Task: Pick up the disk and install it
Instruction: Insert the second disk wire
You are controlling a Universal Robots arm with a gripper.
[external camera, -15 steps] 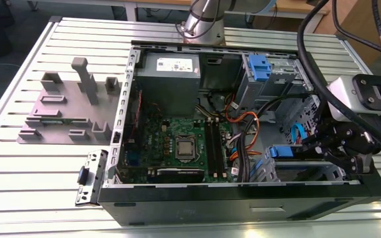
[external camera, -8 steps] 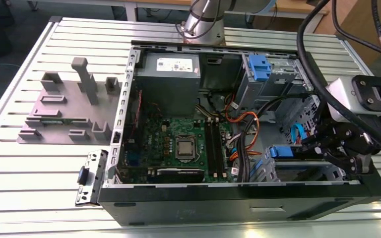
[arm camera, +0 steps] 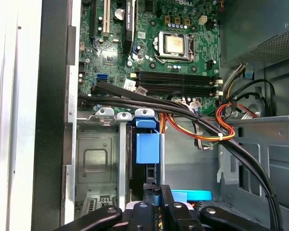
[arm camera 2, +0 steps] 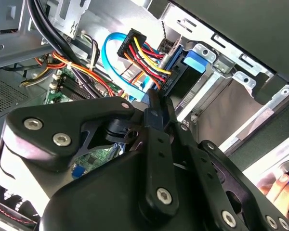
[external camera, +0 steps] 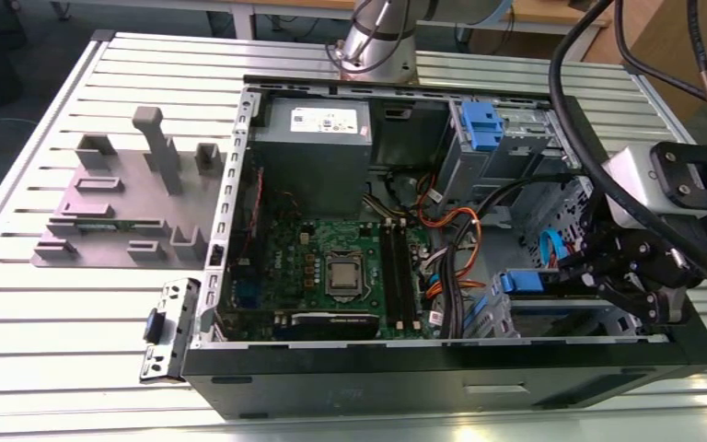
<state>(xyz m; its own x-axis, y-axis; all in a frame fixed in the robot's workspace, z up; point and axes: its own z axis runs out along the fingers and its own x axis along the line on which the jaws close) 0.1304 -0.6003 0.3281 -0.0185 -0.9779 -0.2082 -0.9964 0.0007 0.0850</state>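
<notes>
The exterior view takes in the slotted table point(external camera: 34, 304). On it, at the exterior view's left of the open computer case point(external camera: 452, 373), lie a grey fixture plate point(external camera: 126, 198) and a loose metal bracket point(external camera: 167, 330). Inside the case are the motherboard point(external camera: 329, 267) and the grey power supply point(external camera: 317, 138). The disk point(external camera: 522, 281) stands on edge in the drive bay at the case's near corner on the exterior view's right. Its blue caddy tab faces inward.

The first wrist view looks straight down that bay. The disk point(arm camera: 148, 147) sits between sheet-metal walls with little room either side, and black cables point(arm camera: 183, 113) cross just beyond it.

The second wrist view adds a person's fingers point(arm camera 2: 274, 185) outside the case.

The arm reaches in from the exterior view's right, over the case's rim. The gripper point(external camera: 648, 308) is angled down at the disk's outer edge point(arm camera 2: 192, 62). Whether it is grasping or released, I cannot tell.
</notes>
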